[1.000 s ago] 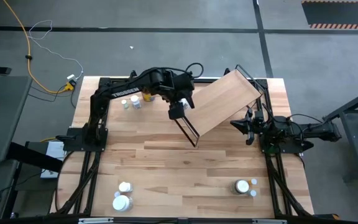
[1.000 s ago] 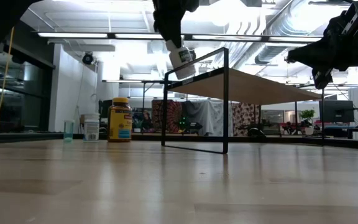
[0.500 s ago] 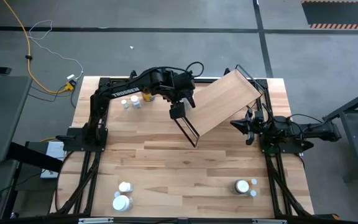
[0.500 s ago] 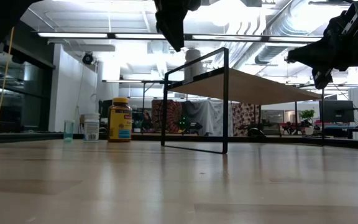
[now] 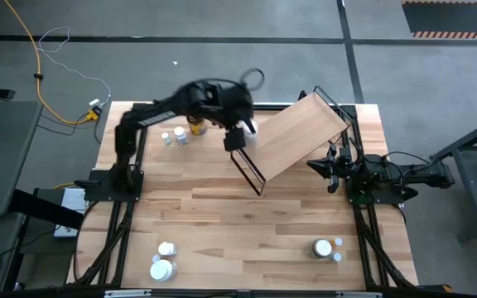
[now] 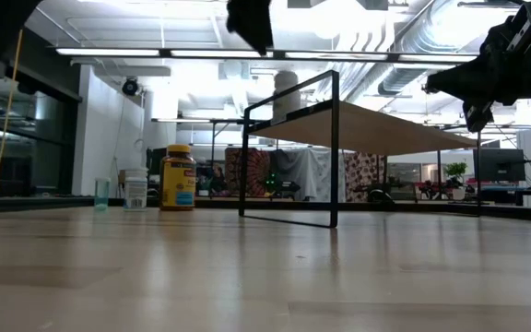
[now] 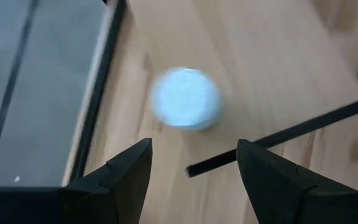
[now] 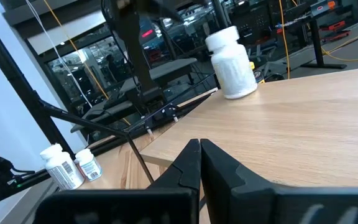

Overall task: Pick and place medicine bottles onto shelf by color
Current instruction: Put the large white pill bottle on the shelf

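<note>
High view: white bottle (image 5: 250,127) stands upright, cap up, on the shelf (image 5: 301,132) board's left corner. Left pincer (image 5: 235,141) just beside it, fingers apart, empty. Right pincer (image 5: 331,175) together, near shelf's right end.

No text, label or brand can be read anywhere.

White bottle (image 7: 185,99) motion-blurred

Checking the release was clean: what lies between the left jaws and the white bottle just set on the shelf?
Nothing. In the left wrist view the left gripper stands open above the white bottle, with shelf board, black frame and grey floor showing around it.
</note>
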`<state>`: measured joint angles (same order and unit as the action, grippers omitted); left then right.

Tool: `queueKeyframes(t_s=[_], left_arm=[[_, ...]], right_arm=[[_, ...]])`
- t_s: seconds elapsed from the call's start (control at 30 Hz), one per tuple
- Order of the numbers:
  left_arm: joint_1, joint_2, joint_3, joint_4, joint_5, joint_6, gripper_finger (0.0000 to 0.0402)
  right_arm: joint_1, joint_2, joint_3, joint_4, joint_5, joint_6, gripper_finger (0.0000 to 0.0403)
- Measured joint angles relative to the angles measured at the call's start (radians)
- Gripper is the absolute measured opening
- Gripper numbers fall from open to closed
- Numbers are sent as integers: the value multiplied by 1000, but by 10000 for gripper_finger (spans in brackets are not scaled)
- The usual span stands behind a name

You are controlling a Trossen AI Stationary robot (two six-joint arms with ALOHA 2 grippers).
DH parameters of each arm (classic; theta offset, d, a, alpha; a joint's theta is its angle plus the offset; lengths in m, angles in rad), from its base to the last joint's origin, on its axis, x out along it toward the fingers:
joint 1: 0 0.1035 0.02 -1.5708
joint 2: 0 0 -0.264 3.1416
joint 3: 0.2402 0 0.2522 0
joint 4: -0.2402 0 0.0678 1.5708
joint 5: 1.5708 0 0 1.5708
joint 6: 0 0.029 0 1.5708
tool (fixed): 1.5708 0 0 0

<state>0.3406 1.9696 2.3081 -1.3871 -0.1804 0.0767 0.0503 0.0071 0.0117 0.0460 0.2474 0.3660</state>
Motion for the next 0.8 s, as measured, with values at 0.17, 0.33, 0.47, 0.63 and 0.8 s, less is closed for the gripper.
queueKeyframes(t_s=[0.17, 0.33, 0.47, 0.63, 0.8], left_arm=[[40, -137, -39, 85, 56, -61, 201], [60, -356, -239, 308, 71, -108, 143], [58, -566, -521, 538, 68, -147, 74], [47, -849, -953, 881, 41, -216, 7], [-12, -1105, -1322, 1191, 40, -296, 5]], right_arm=[[0, 0, 0, 0, 0, 0, 0], [0, 0, 0, 0, 0, 0, 0], [0, 0, 0, 0, 0, 0, 0], [0, 0, 0, 0, 0, 0, 0], [0, 0, 0, 0, 0, -12, 0]])
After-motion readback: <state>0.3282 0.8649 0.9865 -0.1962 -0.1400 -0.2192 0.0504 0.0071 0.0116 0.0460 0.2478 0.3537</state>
